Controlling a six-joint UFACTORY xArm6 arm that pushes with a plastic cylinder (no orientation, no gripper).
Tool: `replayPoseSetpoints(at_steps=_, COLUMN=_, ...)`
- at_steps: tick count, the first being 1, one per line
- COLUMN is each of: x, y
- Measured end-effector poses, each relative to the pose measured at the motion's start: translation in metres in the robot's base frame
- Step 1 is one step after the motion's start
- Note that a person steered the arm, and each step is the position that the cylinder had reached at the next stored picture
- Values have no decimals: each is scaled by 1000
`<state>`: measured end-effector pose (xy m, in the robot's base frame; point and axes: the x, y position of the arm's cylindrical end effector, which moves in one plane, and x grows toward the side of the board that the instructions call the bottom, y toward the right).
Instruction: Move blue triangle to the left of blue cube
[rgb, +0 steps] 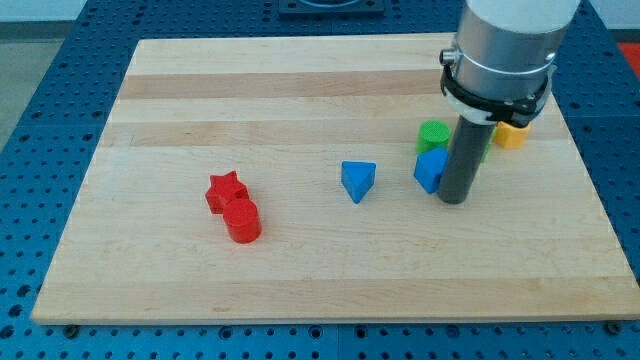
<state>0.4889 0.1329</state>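
The blue triangle (358, 180) lies near the middle of the wooden board (300, 270). The blue cube (430, 169) sits to its right, about a block's width away, partly hidden by my rod. My tip (454, 200) rests on the board right beside the blue cube's right side, seemingly touching it. The triangle stands to the left of the cube, slightly lower in the view.
A green block (433, 134) sits just above the blue cube. A yellow block (511, 135) shows at the right behind the arm. A red star (226, 189) and a red cylinder (243, 220) sit together at the left.
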Motion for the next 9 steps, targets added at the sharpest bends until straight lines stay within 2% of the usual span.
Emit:
replayPoseSetpoints(at_steps=1, x=-8, y=0)
replayPoseSetpoints(at_steps=3, x=5, y=-2)
replayPoseSetpoints(at_steps=4, x=47, y=-30)
replayPoseSetpoints(at_steps=5, x=55, y=-67)
replayPoseSetpoints(at_steps=6, x=9, y=-83)
replayPoseSetpoints(at_steps=7, x=-18, y=-84)
replayPoseSetpoints(at_steps=8, x=-6, y=-97)
replayPoseSetpoints(at_steps=9, x=27, y=-130)
